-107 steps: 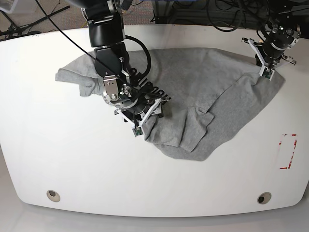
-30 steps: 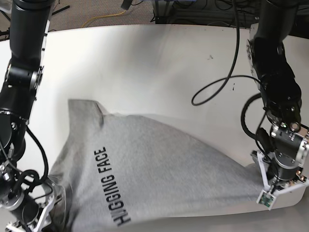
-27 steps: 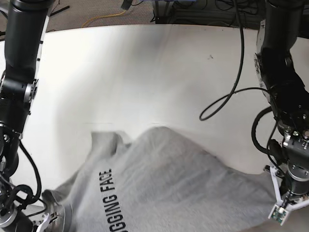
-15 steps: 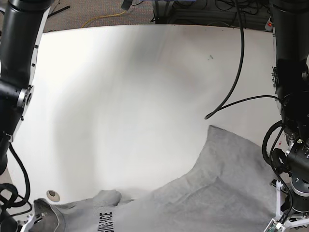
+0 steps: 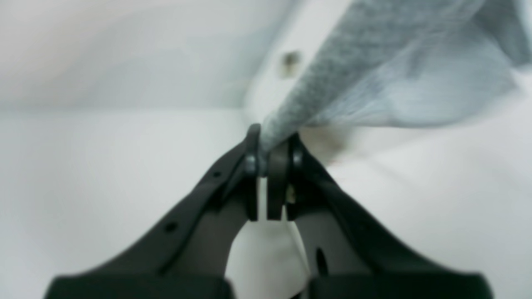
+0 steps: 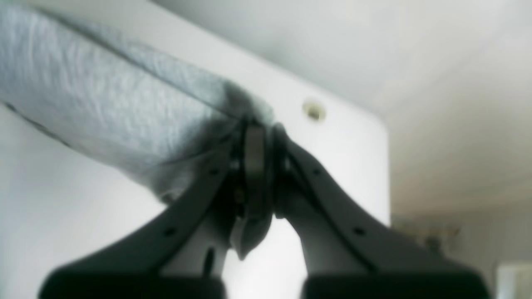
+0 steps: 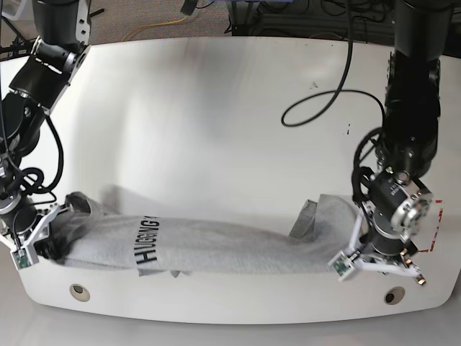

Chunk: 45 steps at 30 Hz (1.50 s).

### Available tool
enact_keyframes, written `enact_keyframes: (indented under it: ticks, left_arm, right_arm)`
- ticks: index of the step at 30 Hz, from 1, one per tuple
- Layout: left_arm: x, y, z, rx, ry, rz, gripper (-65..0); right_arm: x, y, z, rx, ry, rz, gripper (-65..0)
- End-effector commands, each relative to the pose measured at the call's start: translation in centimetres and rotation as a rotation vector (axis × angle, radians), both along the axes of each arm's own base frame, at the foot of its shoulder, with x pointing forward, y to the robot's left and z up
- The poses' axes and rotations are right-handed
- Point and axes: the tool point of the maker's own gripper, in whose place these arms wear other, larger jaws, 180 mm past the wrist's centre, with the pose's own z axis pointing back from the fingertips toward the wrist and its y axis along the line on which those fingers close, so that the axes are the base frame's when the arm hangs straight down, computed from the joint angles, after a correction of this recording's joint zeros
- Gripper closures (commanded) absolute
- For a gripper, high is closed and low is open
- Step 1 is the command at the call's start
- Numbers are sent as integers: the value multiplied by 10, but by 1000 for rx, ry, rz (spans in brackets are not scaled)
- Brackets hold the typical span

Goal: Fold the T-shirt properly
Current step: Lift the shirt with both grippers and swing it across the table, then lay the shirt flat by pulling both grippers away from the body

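You have the light heather-grey jersey T-shirt (image 7: 216,245) with bold black block lettering stretched into a long, low band across the near part of the white rounded table (image 7: 216,108), its printed text running sideways toward the base view's left end. Your right gripper (image 6: 255,124) is clenched on a bunched edge of the cloth at that left end, with fabric gathered around the black fingers (image 6: 199,207). Your left gripper (image 5: 270,143) is clamped on a pinch of grey fabric at the opposite end, jaws pressed together with the cloth rising out between them. Near that end a small flap of cloth stands up from the band. A red dashed rectangle marking (image 7: 434,227) lies on the table just beside your left arm.
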Motion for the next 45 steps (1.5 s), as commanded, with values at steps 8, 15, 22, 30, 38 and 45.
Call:
enact_keyframes:
  ticks: [8, 15, 22, 30, 38, 45]
  left_arm:
    - [-72, -29, -142, -36, 353, -41, 0]
    - [-130, -20, -202, 23, 516, 16, 0]
    - [-174, -24, -238, 32, 601, -4, 0]
    - [-202, -19, -254, 30, 628, 67, 0]
    - [-236, -13, -268, 1, 697, 163, 0]
    - [-259, -11, -278, 2, 754, 172, 0]
  right_arm:
    - [-56, -24, -81, 82, 156, -111, 0]
    - [-92, -21, -130, 105, 287, -128, 0]
    - [-125, -13, -167, 126, 394, -132, 0]
    - [-161, -26, -188, 130, 471, -183, 0]
    - [-187, -26, -206, 125, 545, -190, 0]
    - [-195, -18, -216, 146, 569, -195, 0]
